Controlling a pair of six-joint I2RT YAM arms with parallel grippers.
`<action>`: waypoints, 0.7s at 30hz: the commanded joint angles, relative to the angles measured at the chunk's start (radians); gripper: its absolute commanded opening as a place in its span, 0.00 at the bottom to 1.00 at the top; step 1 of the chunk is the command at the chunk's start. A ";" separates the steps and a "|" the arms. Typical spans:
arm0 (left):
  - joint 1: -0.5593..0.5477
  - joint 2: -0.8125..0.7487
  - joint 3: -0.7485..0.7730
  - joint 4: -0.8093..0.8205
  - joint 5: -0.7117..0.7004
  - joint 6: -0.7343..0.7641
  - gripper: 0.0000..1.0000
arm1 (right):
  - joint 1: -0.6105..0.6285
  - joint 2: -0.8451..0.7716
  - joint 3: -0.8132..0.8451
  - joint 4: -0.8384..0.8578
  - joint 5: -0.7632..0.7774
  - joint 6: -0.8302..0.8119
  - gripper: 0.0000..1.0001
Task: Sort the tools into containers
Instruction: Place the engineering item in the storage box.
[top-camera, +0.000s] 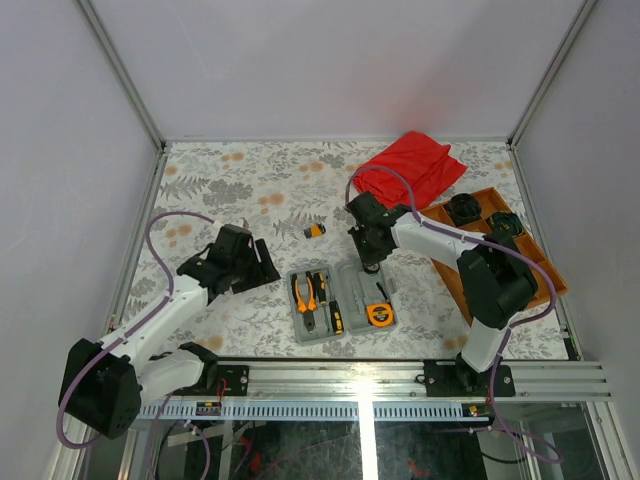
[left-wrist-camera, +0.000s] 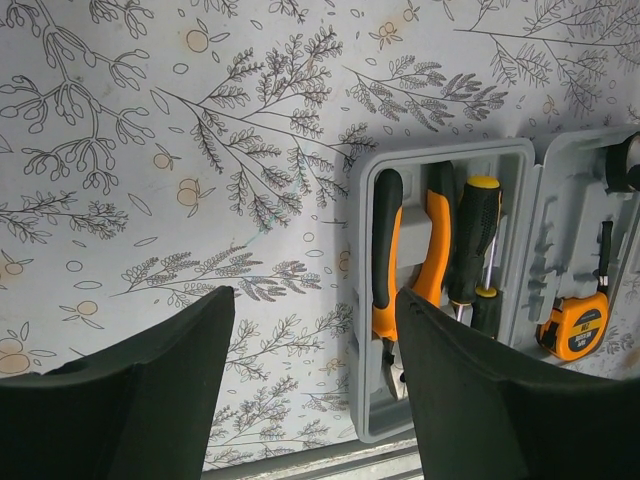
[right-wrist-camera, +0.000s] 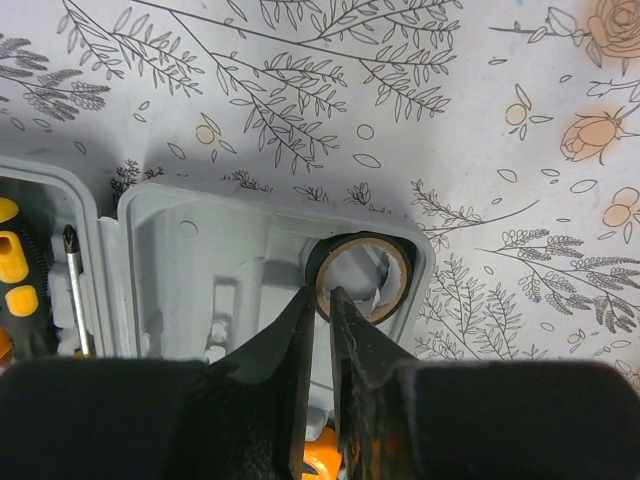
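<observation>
The grey case lies open as two trays, left (top-camera: 297, 322) and right (top-camera: 352, 290). The left tray (left-wrist-camera: 358, 250) holds orange-handled pliers (left-wrist-camera: 435, 240) and screwdrivers (left-wrist-camera: 475, 225). The right tray (right-wrist-camera: 130, 215) holds the orange tape measure (top-camera: 379, 314). A tiny orange-black piece (top-camera: 315, 231) lies on the table beyond the case. My right gripper (right-wrist-camera: 322, 293) is shut on the wall of a black tape roll (right-wrist-camera: 400, 290) in the right tray's far corner. My left gripper (left-wrist-camera: 315, 300) is open and empty over the table just left of the case.
A red cloth (top-camera: 410, 165) lies at the back right. An orange-brown divided tray (top-camera: 535, 262) with black round parts sits at the right edge. A metal rail (top-camera: 400, 375) runs along the near edge. Frame posts stand at the back corners.
</observation>
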 joint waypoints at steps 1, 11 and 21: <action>-0.010 0.010 -0.008 0.058 0.013 -0.010 0.65 | 0.009 0.021 0.009 0.000 -0.010 -0.009 0.16; -0.019 0.016 -0.009 0.059 0.008 -0.012 0.64 | 0.009 0.036 -0.002 -0.009 -0.003 -0.007 0.06; -0.026 0.020 -0.002 0.058 0.007 -0.010 0.64 | 0.010 0.059 -0.009 -0.021 -0.006 -0.002 0.00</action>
